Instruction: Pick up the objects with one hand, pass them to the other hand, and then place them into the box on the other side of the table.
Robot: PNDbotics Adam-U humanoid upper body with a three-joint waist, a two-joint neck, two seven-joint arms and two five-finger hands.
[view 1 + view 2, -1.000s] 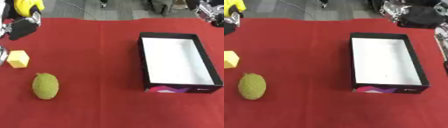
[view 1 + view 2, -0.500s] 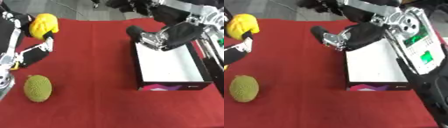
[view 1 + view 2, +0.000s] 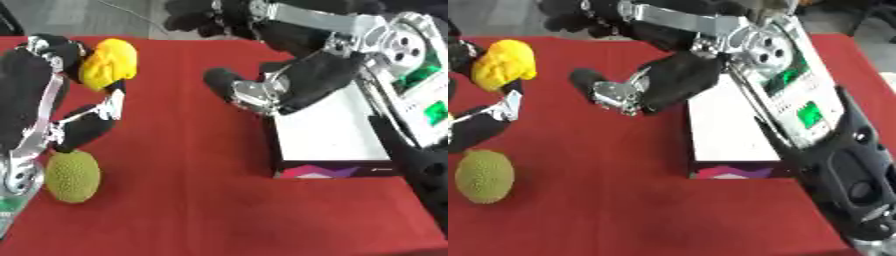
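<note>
My left hand [image 3: 54, 75] is raised at the left, shut on a lumpy yellow object [image 3: 109, 62] that it holds above the red table [image 3: 184, 200]. My right hand [image 3: 623, 92] reaches in from the right, past the far-left corner of the box, and is open. Its fingers [image 3: 220, 79] point toward the yellow object with a gap still between them. A bumpy green fruit [image 3: 73, 176] lies on the cloth below my left arm. The black box [image 3: 332, 171] with a white floor sits at the right, partly covered by my right arm.
My right forearm [image 3: 798, 100], silver with green lights, crosses over the box and fills the right side. Dark fingers of my right hand show over the table's far edge. Bare red cloth lies between the green fruit and the box.
My right hand has moved left, off the box and out over the cloth. My left hand has carried the yellow object rightward toward it. The view has shifted as well.
</note>
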